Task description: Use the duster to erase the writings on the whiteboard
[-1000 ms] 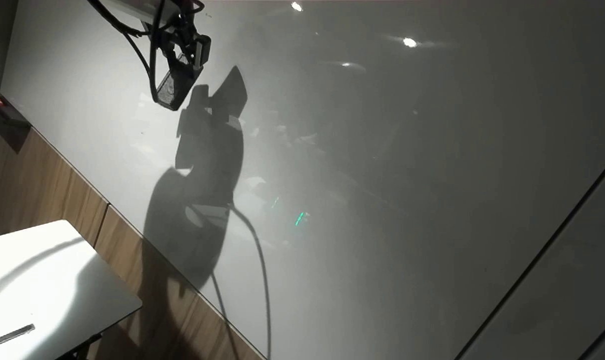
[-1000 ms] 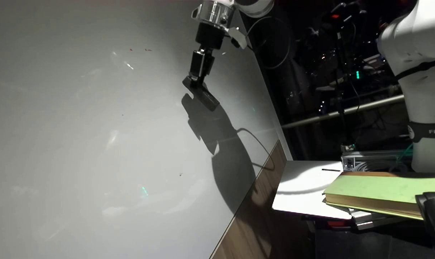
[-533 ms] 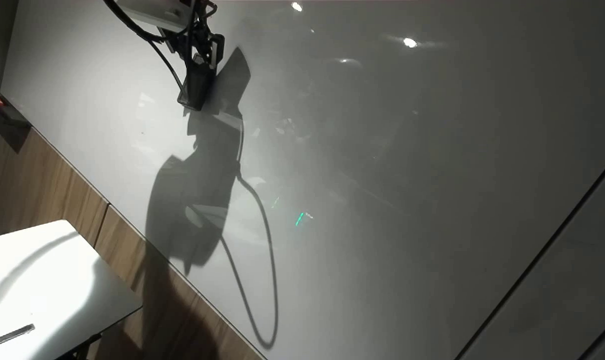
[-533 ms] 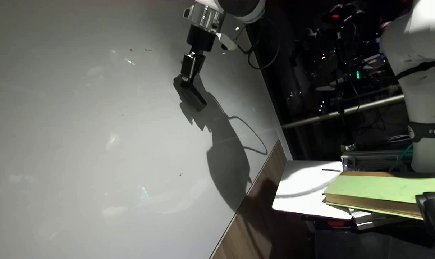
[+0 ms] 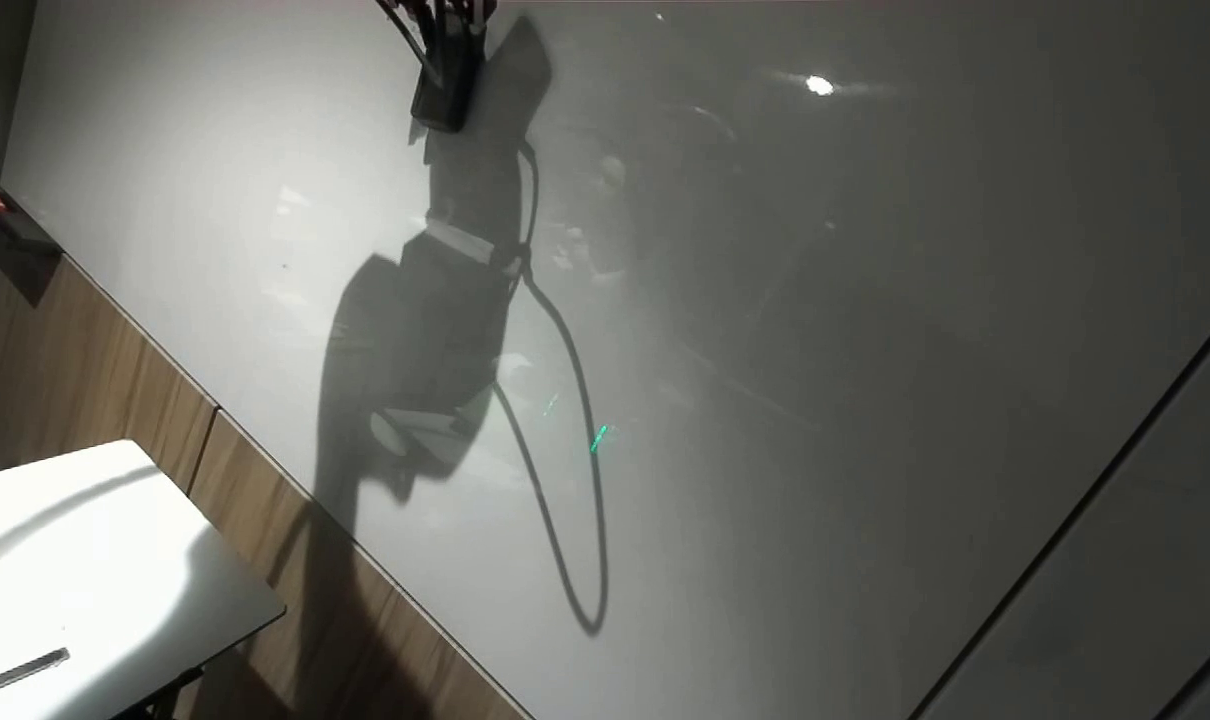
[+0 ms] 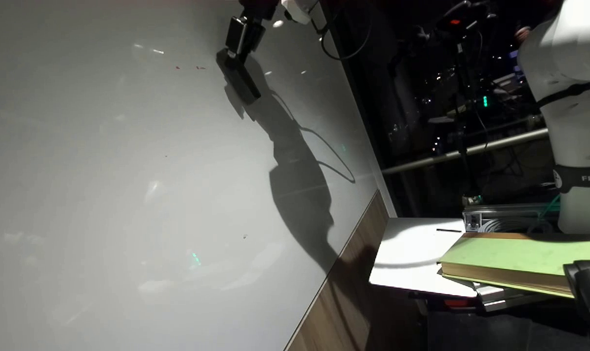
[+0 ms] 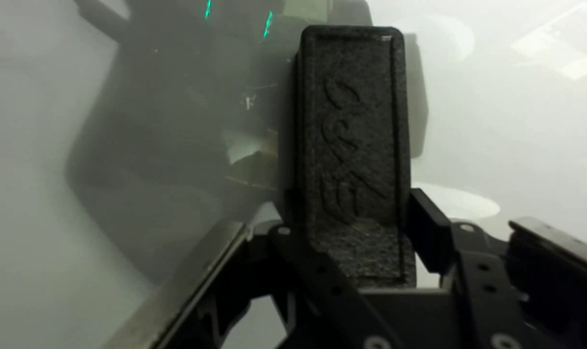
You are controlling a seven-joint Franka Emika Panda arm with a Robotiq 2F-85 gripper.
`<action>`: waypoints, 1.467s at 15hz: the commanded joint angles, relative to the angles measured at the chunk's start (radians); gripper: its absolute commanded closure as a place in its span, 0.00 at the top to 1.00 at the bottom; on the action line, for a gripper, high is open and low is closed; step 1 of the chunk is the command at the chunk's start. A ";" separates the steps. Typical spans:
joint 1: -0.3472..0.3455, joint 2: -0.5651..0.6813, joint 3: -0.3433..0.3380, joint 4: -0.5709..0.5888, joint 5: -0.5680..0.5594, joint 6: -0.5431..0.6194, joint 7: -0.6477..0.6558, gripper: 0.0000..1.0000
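Duster (image 7: 356, 140) is clamped by the pincer (image 7: 355, 213), whose fingers (image 7: 432, 237) are pressed against its two long sides toward one end, so that the longer part is stretched out to one side of the grip. Its engraved face is shown in the wrist view; by this hold, it is judged, the opposite face is presented to the whiteboard (image 6: 105, 204). Whether the whiteboard is touched by the duster cannot be told. Near the duster, to its left in an exterior view, what is judged to be part of the writings (image 6: 201, 68) is seen as small red marks, so a stroke toward them seems called for. Well apart from the duster, to its lower right, the table (image 6: 407, 248) and, farther out, a green book (image 6: 519, 253) are placed, presumably because neither is needed for wiping.
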 commanded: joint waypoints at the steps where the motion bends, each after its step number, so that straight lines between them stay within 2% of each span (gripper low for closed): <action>1: -0.030 0.057 0.036 0.095 -0.028 0.014 0.048 0.30; 7: -0.042 0.087 0.118 0.090 -0.036 0.046 0.157 0.30; 15: -0.054 0.171 0.290 0.129 -0.093 0.097 0.320 0.30; 19: -0.072 0.210 0.347 0.169 -0.148 0.095 0.366 0.30; 22: -0.097 0.235 0.351 0.179 -0.179 0.105 0.370 0.30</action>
